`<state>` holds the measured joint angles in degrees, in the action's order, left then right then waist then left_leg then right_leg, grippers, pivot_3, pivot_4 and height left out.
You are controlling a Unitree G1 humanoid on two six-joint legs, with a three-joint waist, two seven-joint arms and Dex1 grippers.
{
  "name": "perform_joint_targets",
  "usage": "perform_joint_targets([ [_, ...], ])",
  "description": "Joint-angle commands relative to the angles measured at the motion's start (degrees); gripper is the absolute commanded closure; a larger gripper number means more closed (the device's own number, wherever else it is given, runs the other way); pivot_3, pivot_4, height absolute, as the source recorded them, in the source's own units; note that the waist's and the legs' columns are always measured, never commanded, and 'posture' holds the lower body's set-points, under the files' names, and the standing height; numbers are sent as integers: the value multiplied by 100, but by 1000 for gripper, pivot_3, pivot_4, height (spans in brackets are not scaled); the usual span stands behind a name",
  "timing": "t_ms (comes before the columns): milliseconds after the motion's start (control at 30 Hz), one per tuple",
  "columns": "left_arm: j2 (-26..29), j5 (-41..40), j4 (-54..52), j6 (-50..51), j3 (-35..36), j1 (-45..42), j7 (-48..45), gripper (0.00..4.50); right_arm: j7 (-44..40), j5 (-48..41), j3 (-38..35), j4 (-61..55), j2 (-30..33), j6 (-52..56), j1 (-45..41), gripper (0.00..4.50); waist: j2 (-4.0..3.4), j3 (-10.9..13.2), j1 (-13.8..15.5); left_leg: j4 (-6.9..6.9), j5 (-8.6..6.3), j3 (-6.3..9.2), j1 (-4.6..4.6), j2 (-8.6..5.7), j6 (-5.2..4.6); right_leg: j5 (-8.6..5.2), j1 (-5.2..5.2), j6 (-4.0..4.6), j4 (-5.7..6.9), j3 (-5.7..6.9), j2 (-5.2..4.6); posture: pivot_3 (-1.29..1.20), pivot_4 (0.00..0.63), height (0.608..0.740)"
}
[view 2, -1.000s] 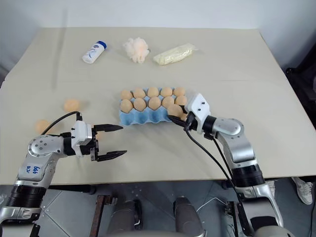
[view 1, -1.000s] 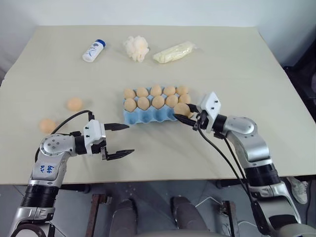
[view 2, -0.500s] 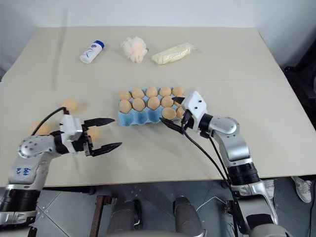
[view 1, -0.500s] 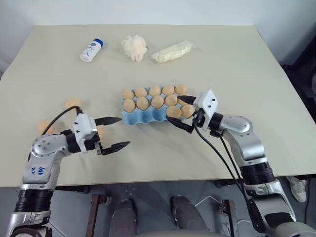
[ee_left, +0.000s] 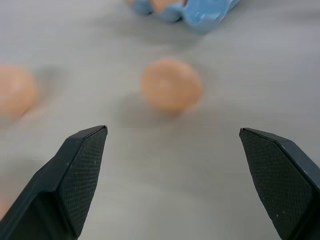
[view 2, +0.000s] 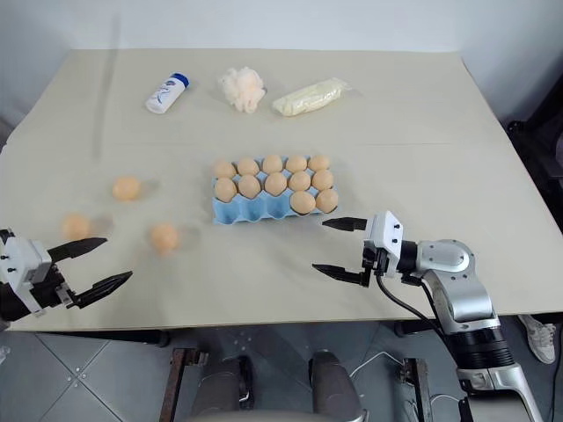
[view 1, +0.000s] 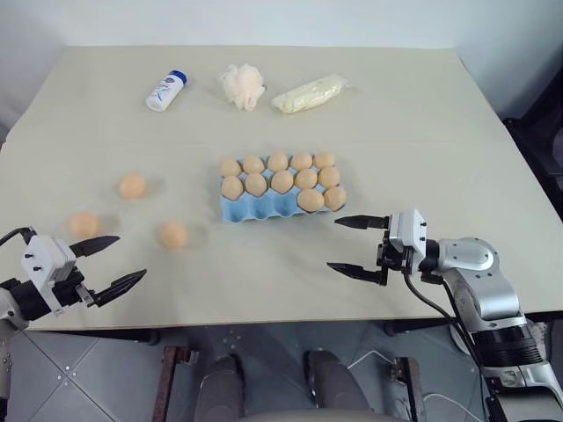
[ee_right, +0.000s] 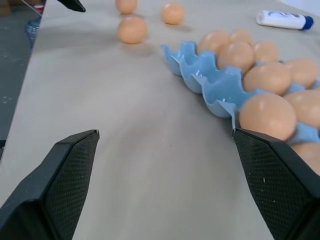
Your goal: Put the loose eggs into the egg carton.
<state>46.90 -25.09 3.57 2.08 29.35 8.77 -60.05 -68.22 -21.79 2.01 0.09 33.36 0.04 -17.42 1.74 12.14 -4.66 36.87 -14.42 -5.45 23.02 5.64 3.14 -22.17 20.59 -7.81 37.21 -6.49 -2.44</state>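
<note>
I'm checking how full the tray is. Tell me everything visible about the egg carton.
The egg carton is a light blue moulded tray, lidless, lying flat mid-table. It looks like thin moulded plastic. Twelve tan-orange eggs fill its far and middle rows and two near-row cups at its right end; three near cups stand empty. No gripper touches it.

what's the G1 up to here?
Loading eggs into the egg carton. Twelve cups are filled; three in the near row are empty. Three loose eggs lie on the table to the carton's left. Both grippers are open and empty: the right gripper near the carton, the left gripper near the loose eggs.
</note>
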Motion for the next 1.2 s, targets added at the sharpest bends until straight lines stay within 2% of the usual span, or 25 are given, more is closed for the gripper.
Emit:
perform_joint_targets([
  [33, -65, 44, -23, -141, -101, -157, 58, 0, -2, 10, -13, -19, -65, -207, -67, 38, 1, -1, 8, 0, 0, 0, 1, 1, 0, 3, 0, 3, -5, 2, -1, 0, 150, 740],
  [333, -553, 272, 254, -2, -999, -1328, 556, 0, 116, 171, 104, -197, -50, -246, 27, 38, 1, -1, 12, -9, -2, -2, 6, 7, 6, 9, 7, -1, -14, 6, 6, 0, 150, 740],
  [467, -816, 672, 816, -145, -1517, -1922, 756, 0, 225, 187, 133, -355, -27, -176, 67, 38, 0, -1, -7, 0, 1, -10, 6, 9, 11, 9, 9, -3, -14, 5, 8, 0, 150, 740],
  [567, -887, 744, 1031, -239, -1607, -2097, 779, 0, 296, 196, 141, -439, -32, -127, 87, 38, 1, -1, -25, 11, 1, -12, 7, 11, 12, 11, 8, -7, -11, 2, 9, 0, 150, 740],
  [667, -835, 750, 1132, -325, -1627, -2182, 712, 567, 471, 202, 85, -582, -31, -70, 165, 0, 1, -1, -2, 14, 1, -14, 7, 14, 13, 11, 9, -7, -8, 3, 11, 0, 150, 740],
  [767, -789, 599, 1000, -263, -1554, -2192, 605, 1511, 570, 202, 78, -656, -16, -42, 229, 0, 1, -1, 6, 16, 1, -14, 7, 14, 12, 11, 8, -7, -6, 3, 10, 0, 150, 740],
  [867, -869, -7, 231, 281, -1536, -2298, 446, 1511, 668, 222, 76, -733, -9, -25, 326, 0, 1, -1, 10, 17, 1, -15, 7, 13, 13, 11, 7, -7, -6, 2, 9, 0, 150, 740],
  [967, -986, -186, -411, 776, -1927, -2587, 446, 1511, 755, 233, 73, -769, -13, -13, 379, 0, 1, -1, 51, 17, 1, -14, 8, 13, 12, 12, 6, -8, -4, 3, 10, 0, 150, 740],
  [1067, -1266, -82, -692, 1053, -2429, -3049, 526, 1511, 832, 256, 93, -802, -18, -4, 400, 0, 0, -1, 139, 26, 2, -12, 7, 10, 11, 14, 3, -13, -2, 1, 10, 0, 150, 740],
  [1200, -1821, 383, -290, 804, -3088, -3803, 586, 1511, 964, 276, 68, -884, -6, 30, 452, 0, 1, -1, 168, 34, 9, -12, 8, 3, 15, 20, -2, -23, -7, -5, 10, 0, 150, 740],
])
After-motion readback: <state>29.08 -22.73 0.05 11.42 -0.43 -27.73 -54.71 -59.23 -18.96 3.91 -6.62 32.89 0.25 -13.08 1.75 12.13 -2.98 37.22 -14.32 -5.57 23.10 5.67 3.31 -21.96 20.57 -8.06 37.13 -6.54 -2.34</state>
